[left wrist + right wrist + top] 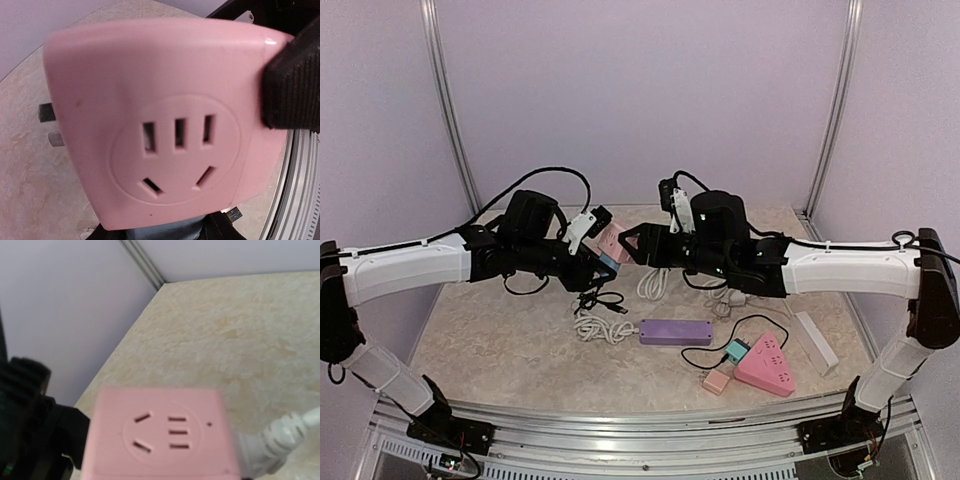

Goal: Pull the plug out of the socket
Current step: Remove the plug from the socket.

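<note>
A pink cube socket [611, 238] is held in the air between both arms. It fills the left wrist view [165, 115] with one socket face showing, and sits low in the right wrist view [155, 432]. A blue plug [162, 231] is seated in its underside; it also shows in the top view [608, 261]. My left gripper [595, 265] is shut on the blue plug. My right gripper [632, 244] is shut on the cube; one of its fingers [292, 85] presses the cube's corner. Two metal prongs [48, 125] stick out of the cube's far side.
On the table lie a purple power strip [676, 332], a pink triangular socket [767, 365] with a teal plug [737, 350], a small pink block [718, 381], a white bar [817, 342], coiled white cable [602, 328] and black cable [608, 300]. A white cable end [280, 440] shows beside the cube.
</note>
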`<state>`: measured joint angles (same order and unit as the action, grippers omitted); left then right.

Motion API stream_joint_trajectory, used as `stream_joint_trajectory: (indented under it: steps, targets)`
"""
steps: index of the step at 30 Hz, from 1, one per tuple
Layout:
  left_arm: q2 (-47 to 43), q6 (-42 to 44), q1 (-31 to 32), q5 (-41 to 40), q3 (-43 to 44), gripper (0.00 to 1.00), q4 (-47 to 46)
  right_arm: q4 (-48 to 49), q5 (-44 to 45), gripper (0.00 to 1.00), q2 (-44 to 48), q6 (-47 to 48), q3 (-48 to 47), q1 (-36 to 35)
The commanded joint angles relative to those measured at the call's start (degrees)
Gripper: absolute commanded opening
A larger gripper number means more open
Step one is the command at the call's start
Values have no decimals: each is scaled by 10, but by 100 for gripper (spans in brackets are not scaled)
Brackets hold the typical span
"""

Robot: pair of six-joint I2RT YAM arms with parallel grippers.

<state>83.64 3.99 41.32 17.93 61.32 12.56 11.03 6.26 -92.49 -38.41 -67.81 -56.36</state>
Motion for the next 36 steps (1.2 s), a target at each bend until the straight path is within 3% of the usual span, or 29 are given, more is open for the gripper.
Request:
stream_joint_trajectory:
  steps: [1, 12, 26, 31, 36]
  targets:
    - [-16, 43, 25, -35, 9, 14, -1, 41, -68, 0, 4, -12, -2, 18]
    - [-8, 40, 26, -70, 17, 11, 10, 31, -66, 0, -2, -6, 4, 18]
    - [-5, -26, -42, 47, 20, 11, -13, 67, -33, 0, 15, -24, 58, 7]
    - [-3, 5, -14, 6, 21, 11, 0, 36, -10, 0, 18, -21, 44, 6]
    - [-1, 50, 32, -88, 17, 11, 13, -42, 40, 0, 15, -16, 5, 6]
